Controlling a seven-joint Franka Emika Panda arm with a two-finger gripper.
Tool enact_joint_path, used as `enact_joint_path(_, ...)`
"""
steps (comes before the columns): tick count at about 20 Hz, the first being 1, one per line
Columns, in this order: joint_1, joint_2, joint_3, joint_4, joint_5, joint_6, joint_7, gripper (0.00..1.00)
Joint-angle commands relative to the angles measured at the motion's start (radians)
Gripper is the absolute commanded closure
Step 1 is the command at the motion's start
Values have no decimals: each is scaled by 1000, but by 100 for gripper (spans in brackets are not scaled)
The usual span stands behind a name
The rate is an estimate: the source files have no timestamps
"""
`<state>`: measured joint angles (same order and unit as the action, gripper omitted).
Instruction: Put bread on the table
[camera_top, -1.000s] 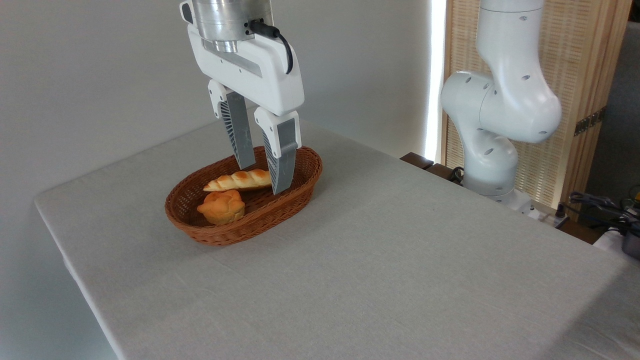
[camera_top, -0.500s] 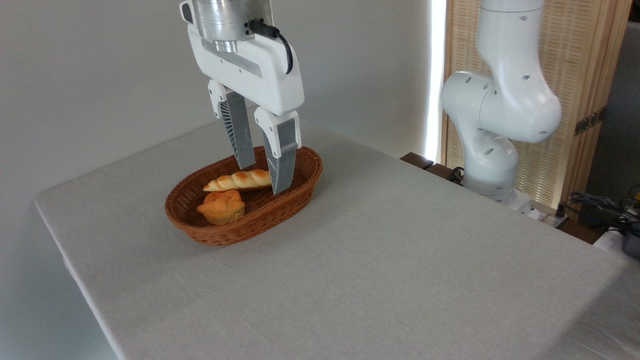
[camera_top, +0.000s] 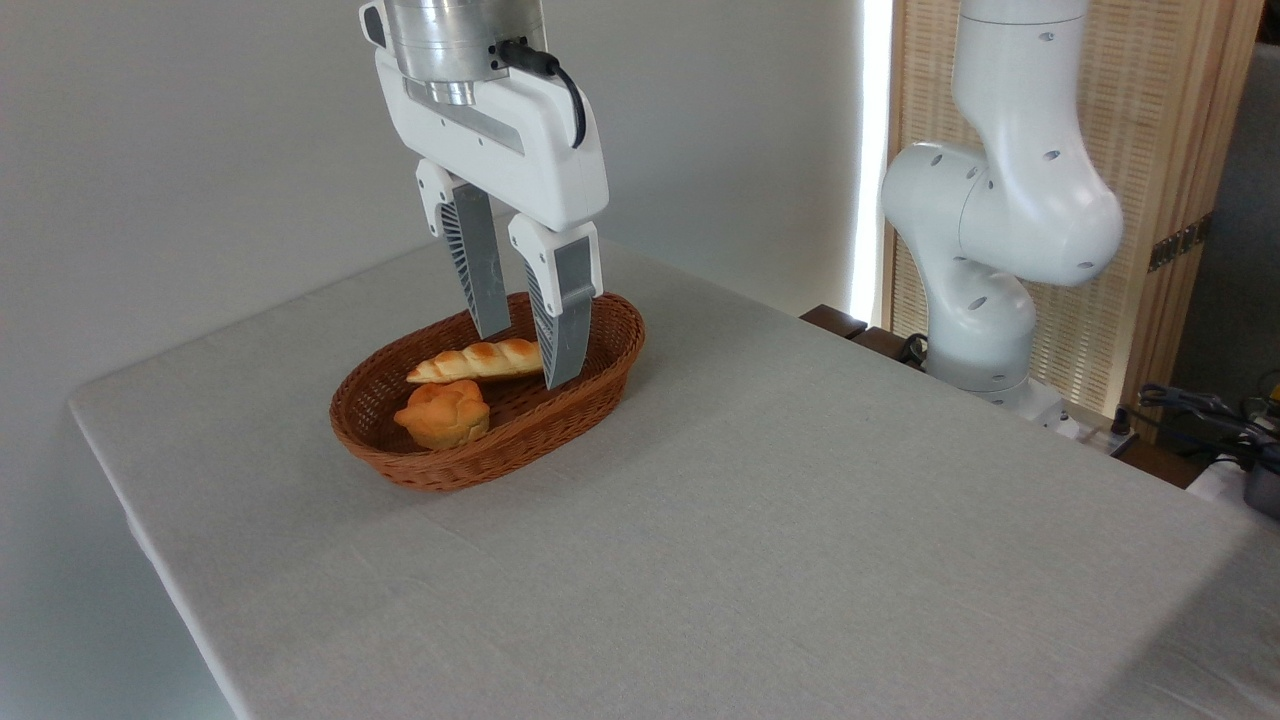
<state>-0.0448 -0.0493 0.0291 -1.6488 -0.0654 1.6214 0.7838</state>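
The gripper (camera_top: 525, 357) hangs over the wicker basket (camera_top: 600, 372), its fingers fully open and holding nothing. The bread (camera_top: 475, 361) lies inside the basket toward its far side, its right end hidden behind the nearer finger (camera_top: 565, 320). A round bun (camera_top: 443, 413) sits just in front of it; the table (camera_top: 800, 520) carries the basket.

The near one of the fingers (camera_top: 565, 335) hides the bread's (camera_top: 475, 361) right end.

Golden-orange braided bread (camera_top: 475, 361), brown woven basket (camera_top: 600, 375), plain light-grey table (camera_top: 800, 520).
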Motion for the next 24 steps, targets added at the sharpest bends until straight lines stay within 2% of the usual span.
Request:
enact_joint_path(1,-4,14,11,30,1,-29,9,0)
enact_joint_path(20,-6,14,9,30,1,-21,8,0)
enact_joint_path(22,-6,16,2,30,-13,-15,8,0)
enact_joint_path(24,-10,28,-5,33,-53,6,5,0)
